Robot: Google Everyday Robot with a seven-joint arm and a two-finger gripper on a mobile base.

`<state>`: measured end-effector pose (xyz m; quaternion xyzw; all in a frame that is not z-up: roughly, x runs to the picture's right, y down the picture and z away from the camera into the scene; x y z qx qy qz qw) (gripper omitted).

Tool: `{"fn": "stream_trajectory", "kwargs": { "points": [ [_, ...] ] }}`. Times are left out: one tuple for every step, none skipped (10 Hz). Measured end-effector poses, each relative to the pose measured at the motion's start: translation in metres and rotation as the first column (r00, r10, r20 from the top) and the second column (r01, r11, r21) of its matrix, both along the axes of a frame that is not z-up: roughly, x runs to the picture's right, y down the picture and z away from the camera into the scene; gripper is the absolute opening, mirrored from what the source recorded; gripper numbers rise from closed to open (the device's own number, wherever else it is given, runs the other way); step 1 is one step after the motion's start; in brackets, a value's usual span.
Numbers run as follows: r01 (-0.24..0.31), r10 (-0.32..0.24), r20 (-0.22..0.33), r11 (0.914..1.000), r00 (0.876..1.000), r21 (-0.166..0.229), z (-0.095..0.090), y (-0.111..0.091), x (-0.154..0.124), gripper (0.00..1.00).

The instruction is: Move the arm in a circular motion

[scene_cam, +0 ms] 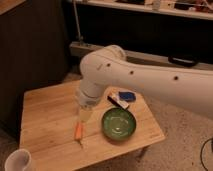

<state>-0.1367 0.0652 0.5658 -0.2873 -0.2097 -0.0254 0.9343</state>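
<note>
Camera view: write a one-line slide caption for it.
White arm reaches over the wooden table, its gripper high above the carrot, beside the green bowl.
</note>
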Motion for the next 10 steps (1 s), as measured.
{"fn": "stream_trajectory", "kwargs": {
  "points": [
    [0.031,-0.031,0.032,0.9995,0.999,0.006,0.001,-0.005,-0.023,0.65],
    [0.069,-0.070,0.068,0.9974,0.995,0.021,0.003,-0.017,-0.057,0.65],
    [0.085,-0.087,0.080,0.9959,0.993,0.033,0.007,-0.027,-0.074,0.65],
    [0.093,-0.096,0.092,0.9949,0.991,0.039,0.011,-0.039,-0.091,0.65],
    [0.099,-0.103,0.099,0.9940,0.990,0.047,0.019,-0.056,-0.109,0.65],
    [0.094,-0.099,0.106,0.9941,0.989,0.054,0.028,-0.078,-0.125,0.65],
    [0.084,-0.089,0.104,0.9947,0.991,0.059,0.036,-0.094,-0.132,0.65],
    [0.060,-0.066,0.101,0.9963,0.993,0.062,0.049,-0.119,-0.136,0.65],
    [0.038,-0.044,0.095,0.9974,0.995,0.062,0.060,-0.139,-0.135,0.65],
    [0.008,-0.013,0.087,0.9982,0.996,0.059,0.072,-0.158,-0.129,0.65]
  ]
}}
